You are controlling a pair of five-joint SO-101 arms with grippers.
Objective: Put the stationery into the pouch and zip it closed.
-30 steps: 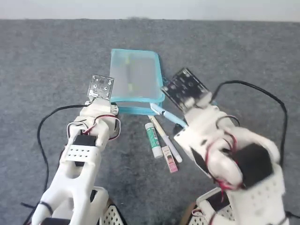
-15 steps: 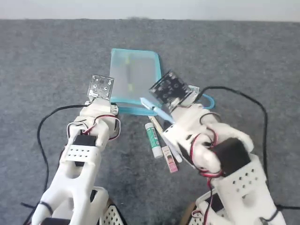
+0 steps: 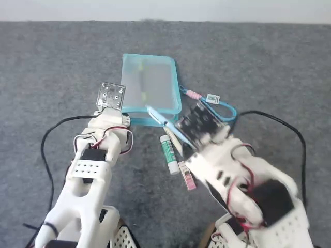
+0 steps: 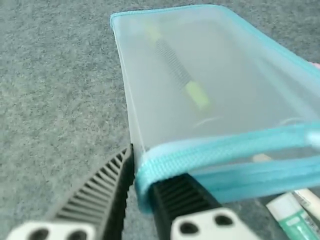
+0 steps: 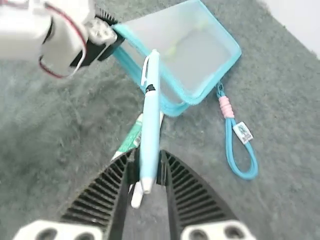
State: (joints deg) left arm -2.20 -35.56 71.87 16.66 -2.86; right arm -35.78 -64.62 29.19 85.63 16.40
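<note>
Right now, upper centre of the high view: a translucent pouch (image 3: 150, 82) with teal edging, flat on grey carpet (image 3: 57, 67). Lies with its zipper edge toward the lower side of the frame. Already holds a pen with a yellow-green section (image 4: 182, 77), seen through the plastic in the left wrist view.

At the pouch's lower left corner, left gripper (image 4: 142, 172): almost closed, with the teal zipper edge pinched between its two black ribbed fingers.

Lower right of the pouch in the high view, right gripper (image 5: 146, 167): clamped narrowly on a light blue pen (image 5: 149, 120), gripping near its tapered end. Points the pen's clip end toward the zipper edge. Reaches that edge just right of its middle in the high view. Cannot tell whether the clip end sits inside the mouth or merely over it.

Below the pouch, near frame centre of the high view, on the carpet: a white-and-green glue stick (image 3: 169, 154), a thin cream stick (image 3: 176, 142) partly hidden under the blue pen, and a small pink-and-white item (image 3: 187, 176) too small to name. All three close together, angled roughly alike.

Right of the pouch: a blue strap loop (image 3: 222, 109) with a pink binding and a small white tag, joined to the pouch's right edge and lying flat on the carpet.
</note>
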